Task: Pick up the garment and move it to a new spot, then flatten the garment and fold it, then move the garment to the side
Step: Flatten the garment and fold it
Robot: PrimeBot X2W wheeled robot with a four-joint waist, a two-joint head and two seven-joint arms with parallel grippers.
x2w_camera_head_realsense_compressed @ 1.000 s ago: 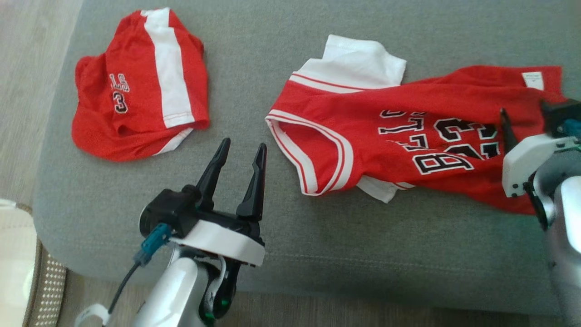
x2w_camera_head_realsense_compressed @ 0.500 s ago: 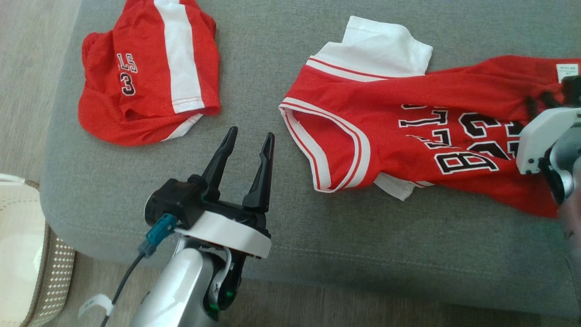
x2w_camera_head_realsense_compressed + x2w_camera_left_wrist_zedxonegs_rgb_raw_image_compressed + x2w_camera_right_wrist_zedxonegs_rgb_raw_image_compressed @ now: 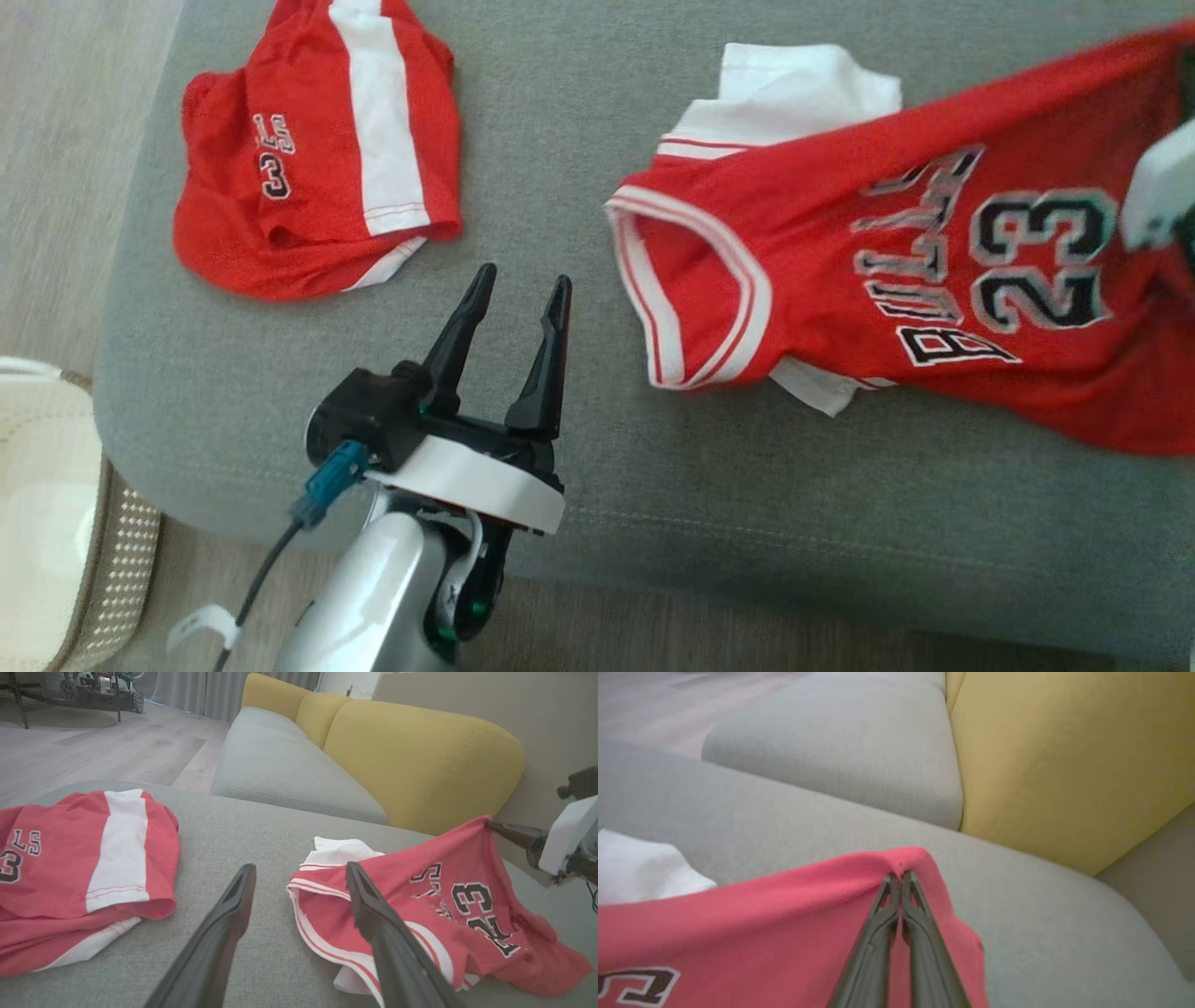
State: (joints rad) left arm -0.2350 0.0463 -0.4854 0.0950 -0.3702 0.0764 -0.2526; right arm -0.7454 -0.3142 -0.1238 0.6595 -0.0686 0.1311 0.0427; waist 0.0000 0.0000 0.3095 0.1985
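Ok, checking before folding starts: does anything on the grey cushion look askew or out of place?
The red Bulls 23 jersey lies skewed and wrinkled, one corner pinched up by the right gripper, white fabric poking out beneath. The red-and-white shorts sit rumpled.

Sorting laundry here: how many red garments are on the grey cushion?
2. Shorts lie at the left; the jersey lies at the right, its corner pinched by the right gripper.

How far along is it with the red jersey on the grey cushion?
Done: the right tool is shut on one corner of the jersey. In hand: that corner is raised, the rest lies crumpled on the cushion. Left: moving it, flattening, folding, setting aside. The left tool is open, holding nothing.
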